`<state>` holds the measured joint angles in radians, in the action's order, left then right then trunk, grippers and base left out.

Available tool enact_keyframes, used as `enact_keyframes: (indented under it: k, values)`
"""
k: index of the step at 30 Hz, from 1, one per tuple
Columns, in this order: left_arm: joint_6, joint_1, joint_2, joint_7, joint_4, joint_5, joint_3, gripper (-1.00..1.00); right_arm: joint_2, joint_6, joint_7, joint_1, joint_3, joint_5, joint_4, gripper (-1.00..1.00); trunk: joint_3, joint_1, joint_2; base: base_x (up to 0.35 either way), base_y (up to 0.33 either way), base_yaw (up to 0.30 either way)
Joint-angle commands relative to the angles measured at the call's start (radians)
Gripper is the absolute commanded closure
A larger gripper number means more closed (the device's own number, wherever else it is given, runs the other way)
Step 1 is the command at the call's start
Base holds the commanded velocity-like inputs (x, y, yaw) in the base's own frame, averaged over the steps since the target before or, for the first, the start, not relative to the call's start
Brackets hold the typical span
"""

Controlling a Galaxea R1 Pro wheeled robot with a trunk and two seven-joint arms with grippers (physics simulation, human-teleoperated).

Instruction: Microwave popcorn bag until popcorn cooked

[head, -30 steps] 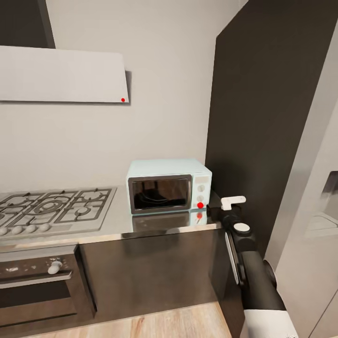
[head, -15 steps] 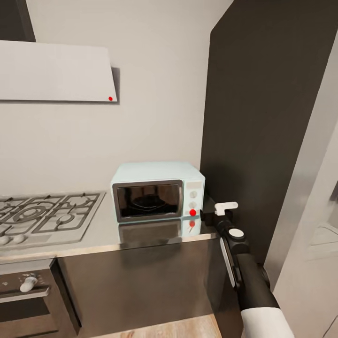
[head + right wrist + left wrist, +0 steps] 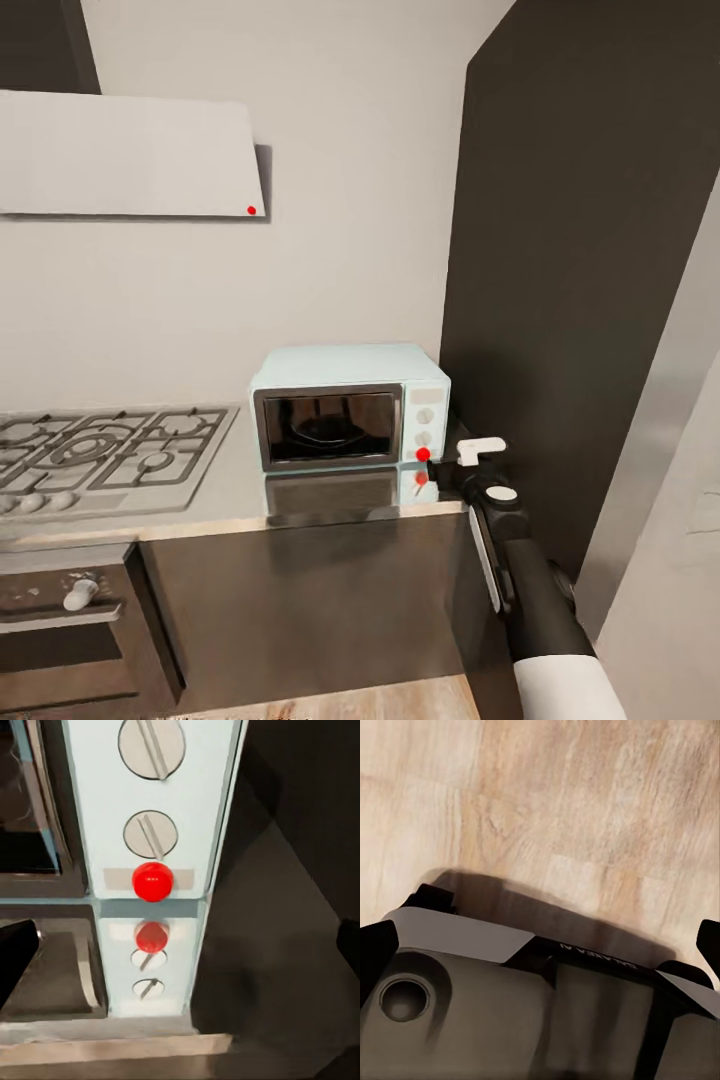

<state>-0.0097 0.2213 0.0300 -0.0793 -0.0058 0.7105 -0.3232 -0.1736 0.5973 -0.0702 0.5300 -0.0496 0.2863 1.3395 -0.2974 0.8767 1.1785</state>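
Observation:
The pale blue microwave [image 3: 345, 405] stands on the grey countertop [image 3: 230, 490] against the wall, its dark glass door closed. A dim shape shows behind the glass; I cannot tell what it is. The popcorn bag and popcorn are out of view. My right gripper [image 3: 443, 462] hovers at the microwave's right front corner, close to its red dot [image 3: 423, 454]. In the right wrist view the control panel with two white knobs [image 3: 151, 834] and the red dot [image 3: 152, 881] lies straight ahead, and the right gripper [image 3: 180, 945] is open. My left gripper [image 3: 540, 945] is open over the floor.
A gas hob [image 3: 100, 455] lies left of the microwave, with an oven [image 3: 70, 620] below it and a white hood [image 3: 130, 155] above. A tall dark cabinet [image 3: 570, 300] rises right beside the microwave. The left wrist view shows pale plank floor [image 3: 585, 810] and my dark base [image 3: 510, 1005].
The camera has shifted, so the whole scene sits a little differently. My right gripper has edged slightly closer to the microwave's red dot. The microwave door stays closed.

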Motion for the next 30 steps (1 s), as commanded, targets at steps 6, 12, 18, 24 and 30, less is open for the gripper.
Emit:
enact_keyframes:
  k: [6,12,18,24,30]
  values:
    - [-0.001,0.001,0.0,-0.004,0.001,0.011,-0.008,-1.0,-0.001,0.003,-0.006,0.001,-0.004,0.01,0.0,-1.0,-0.001,0.0,0.001,0.0,0.0,0.275]
    - [-0.001,0.001,-0.001,-0.004,0.002,0.011,-0.008,-1.0,-0.001,-0.011,-0.008,0.001,-0.017,0.011,-0.002,-1.0,-0.001,0.0,0.001,0.0,0.0,0.077]
    - [-0.001,0.001,-0.001,-0.004,0.002,0.012,-0.008,-1.0,-0.001,-0.097,-0.003,0.001,-0.022,0.009,-0.019,-1.0,-0.001,0.0,0.001,0.0,0.0,0.001]
    - [-0.001,0.001,0.002,-0.003,0.002,0.012,-0.008,-1.0,-0.001,-0.24,0.002,0.001,-0.115,0.011,-0.212,-1.0,-0.001,0.0,0.001,0.0,0.0,0.0]
    - [-0.001,0.001,-0.002,-0.003,0.002,0.012,-0.008,-1.0,-0.001,-0.246,0.003,0.001,-0.119,0.011,-0.207,-1.0,-0.001,0.0,0.001,0.197,0.0,0.0]
